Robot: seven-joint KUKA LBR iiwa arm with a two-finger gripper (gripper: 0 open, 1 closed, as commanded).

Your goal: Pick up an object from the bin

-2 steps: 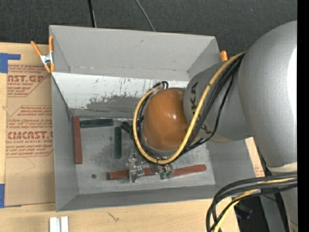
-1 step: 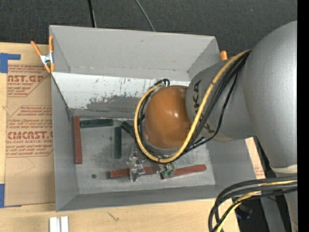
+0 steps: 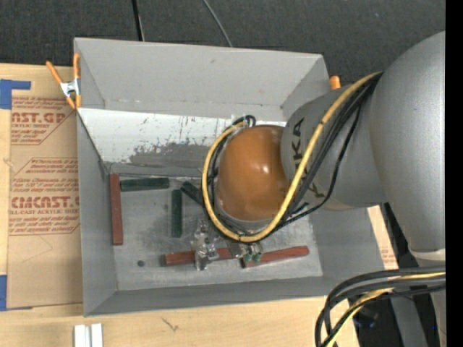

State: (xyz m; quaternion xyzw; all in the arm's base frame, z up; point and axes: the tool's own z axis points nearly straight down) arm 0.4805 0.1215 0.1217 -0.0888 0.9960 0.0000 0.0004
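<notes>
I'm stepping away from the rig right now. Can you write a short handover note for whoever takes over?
Pincer: low at the front of the bin, at the front red stick lying along the floor. No grasp is visible.
Other things: left red stick along the left wall, back green stick, middle green stick.
Done: nothing lifted.
Left: get a firm grip on one thing, probably the front red stick, and raise it out.

Grey bin (image 3: pixel 98 280), back wall flecked black. Red-brown bar (image 3: pixel 116 210) along left edge; two more red-brown bars (image 3: pixel 181 259) along front edge. Dark green bars (image 3: pixel 145 184) near back-left. Orange wrist cover (image 3: pixel 249 172), ringed by yellow-and-black cable (image 3: pixel 207 176).
</notes>
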